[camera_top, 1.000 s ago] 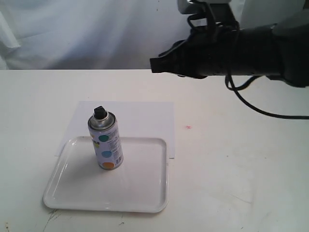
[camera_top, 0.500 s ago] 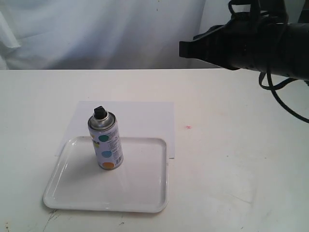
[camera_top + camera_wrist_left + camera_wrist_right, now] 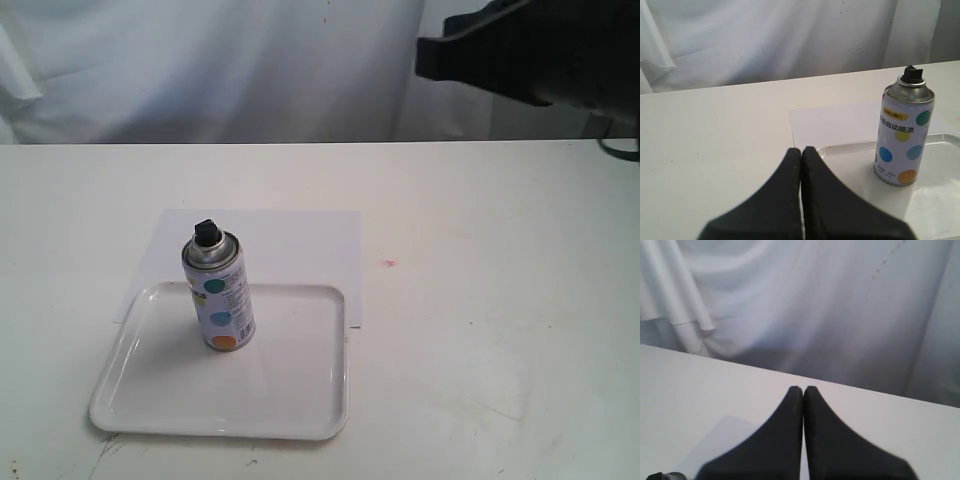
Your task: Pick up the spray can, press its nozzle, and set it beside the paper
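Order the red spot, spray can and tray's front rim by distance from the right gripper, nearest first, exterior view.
1. Red spot, right of the paper.
2. Spray can, standing on the tray.
3. Its front rim, closest to the camera.

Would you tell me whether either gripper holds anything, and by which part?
Nothing: left gripper and right gripper are shut empty; the spray can stands free on the tray.
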`<action>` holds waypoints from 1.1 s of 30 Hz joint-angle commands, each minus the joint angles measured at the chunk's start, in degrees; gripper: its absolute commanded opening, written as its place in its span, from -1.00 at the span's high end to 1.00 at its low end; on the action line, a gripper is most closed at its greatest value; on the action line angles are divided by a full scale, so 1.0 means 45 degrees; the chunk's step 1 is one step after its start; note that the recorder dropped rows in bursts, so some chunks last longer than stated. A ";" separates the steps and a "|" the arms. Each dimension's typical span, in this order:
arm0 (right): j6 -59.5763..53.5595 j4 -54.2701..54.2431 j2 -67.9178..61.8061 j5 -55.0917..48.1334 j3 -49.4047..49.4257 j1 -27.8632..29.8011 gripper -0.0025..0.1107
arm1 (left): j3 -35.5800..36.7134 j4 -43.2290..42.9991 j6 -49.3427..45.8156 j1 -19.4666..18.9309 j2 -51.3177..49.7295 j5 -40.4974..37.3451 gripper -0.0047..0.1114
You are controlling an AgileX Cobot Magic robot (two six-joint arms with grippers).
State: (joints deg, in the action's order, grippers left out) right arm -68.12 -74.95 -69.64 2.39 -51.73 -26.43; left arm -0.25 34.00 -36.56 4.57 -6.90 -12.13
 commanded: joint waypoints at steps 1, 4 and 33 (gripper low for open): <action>-0.0146 -0.0009 0.1712 0.0529 0.1248 0.0900 0.96 | 0.0056 -0.0021 0.0123 0.0012 0.0074 0.0060 0.92; -0.0146 -0.0009 0.2951 0.0529 0.2403 0.1793 0.96 | 0.0056 -0.0021 0.0123 0.0012 0.0074 0.0060 0.92; 0.0657 0.0227 1.1910 -0.0066 0.8609 0.6611 0.96 | 0.0056 -0.0021 0.0123 0.0012 0.0074 0.0060 0.92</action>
State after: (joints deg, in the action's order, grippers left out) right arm -68.20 -78.23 -16.34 4.52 -13.17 3.39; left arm -0.25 34.00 -36.56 4.57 -6.90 -12.13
